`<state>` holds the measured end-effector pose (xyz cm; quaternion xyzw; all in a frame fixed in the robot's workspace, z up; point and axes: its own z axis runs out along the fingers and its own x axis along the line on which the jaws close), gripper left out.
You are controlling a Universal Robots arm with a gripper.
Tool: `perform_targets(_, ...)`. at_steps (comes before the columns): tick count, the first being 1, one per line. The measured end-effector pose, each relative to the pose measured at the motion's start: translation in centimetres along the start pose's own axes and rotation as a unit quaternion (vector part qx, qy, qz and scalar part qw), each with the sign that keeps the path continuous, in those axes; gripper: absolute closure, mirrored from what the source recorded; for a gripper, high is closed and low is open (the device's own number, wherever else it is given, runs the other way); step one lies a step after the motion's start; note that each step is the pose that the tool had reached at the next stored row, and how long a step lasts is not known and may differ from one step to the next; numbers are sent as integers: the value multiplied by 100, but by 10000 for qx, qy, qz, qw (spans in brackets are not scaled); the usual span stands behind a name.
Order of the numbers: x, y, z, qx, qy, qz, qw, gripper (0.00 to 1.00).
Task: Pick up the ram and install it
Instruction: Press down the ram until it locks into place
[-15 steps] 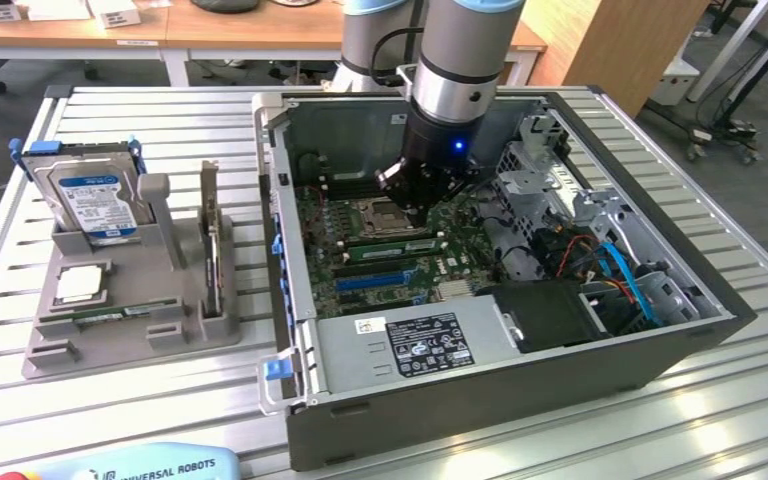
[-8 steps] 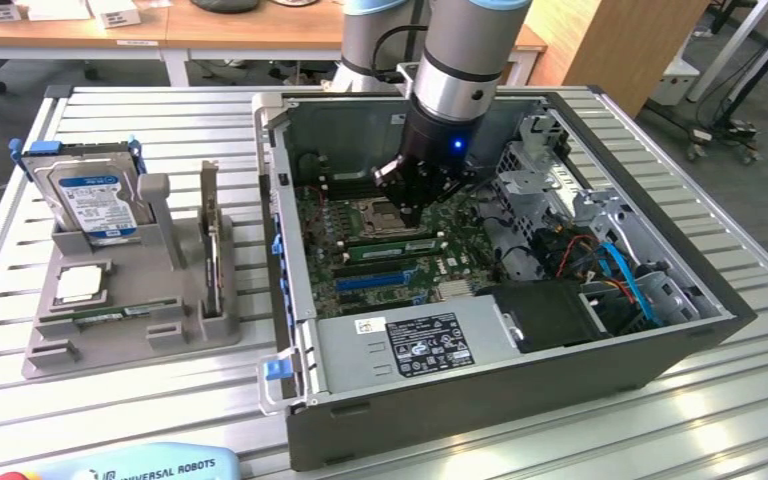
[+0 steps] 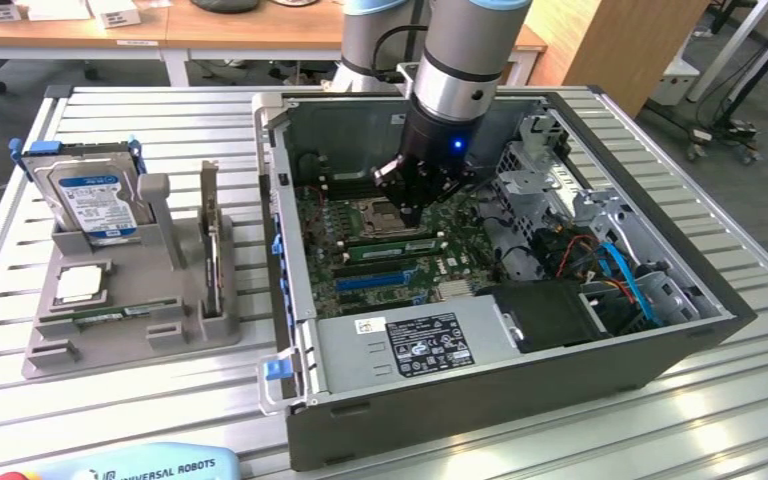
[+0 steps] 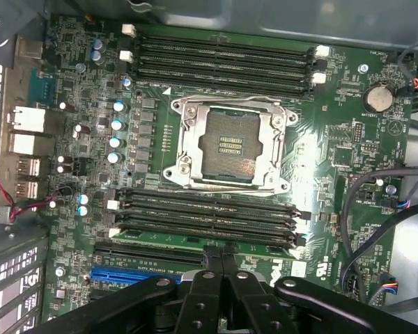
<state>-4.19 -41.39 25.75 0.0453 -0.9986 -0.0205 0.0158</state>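
Note:
The ram (image 4: 195, 241) is a long thin green stick. It sits edge-up in the memory slot nearest my fingertips, below the CPU socket (image 4: 226, 142) on the motherboard (image 4: 334, 139). In the exterior view the ram (image 3: 387, 244) shows as a pale green strip among the dark slots inside the open computer case (image 3: 491, 400). My gripper (image 4: 221, 256) is shut, its two fingertips pressed together and pointing down at the middle of the stick's top edge. The stick is not between the fingers. The exterior view has the gripper (image 3: 411, 214) low over the board.
A grey fixture (image 3: 131, 335) stands at the exterior view's left. It holds a hard drive with a blue label (image 3: 91, 200), an upright card (image 3: 208, 235) and a thin strip lying flat (image 3: 101, 318). The case walls, the power supply (image 3: 418, 345) and cables (image 3: 624, 280) crowd the board.

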Motion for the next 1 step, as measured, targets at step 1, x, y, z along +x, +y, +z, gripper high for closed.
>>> perform_targets(1,0,0,0,0,0,0,10000,90)
